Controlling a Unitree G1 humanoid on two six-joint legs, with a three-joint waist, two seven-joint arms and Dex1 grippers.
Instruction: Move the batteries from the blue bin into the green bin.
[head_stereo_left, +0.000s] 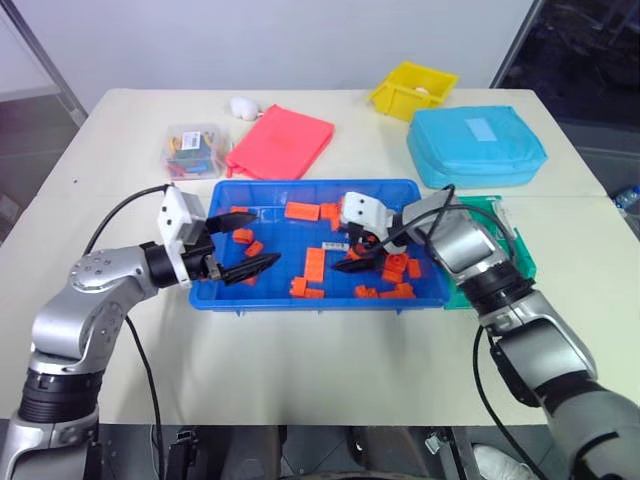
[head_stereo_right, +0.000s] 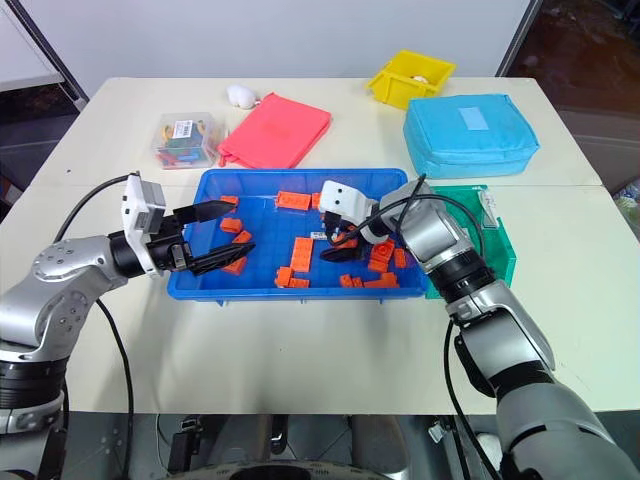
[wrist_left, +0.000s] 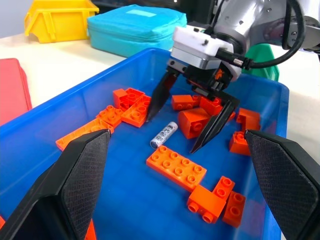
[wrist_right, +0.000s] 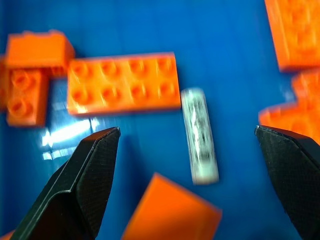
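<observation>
The blue bin (head_stereo_left: 275, 290) stands at the table's middle, strewn with orange bricks (head_stereo_left: 314, 264). One silvery battery (wrist_left: 164, 135) lies flat on its floor. My right gripper (head_stereo_left: 345, 245) points down into the bin and is open, its fingertips either side of that battery (wrist_right: 200, 134) and clear of it. At the bin's left end my left gripper (head_stereo_left: 258, 240) hangs level and open, holding nothing. The green bin (head_stereo_right: 497, 250) sits against the blue bin's right end, partly hidden behind my right arm.
Behind the bins lie a light-blue zippered case (head_stereo_left: 475, 145), a small yellow bin (head_stereo_left: 412, 90), a red flat pouch (head_stereo_left: 280, 142), a clear box of coloured bits (head_stereo_left: 193, 150) and a small white object (head_stereo_left: 243, 107). Bare table runs along the front.
</observation>
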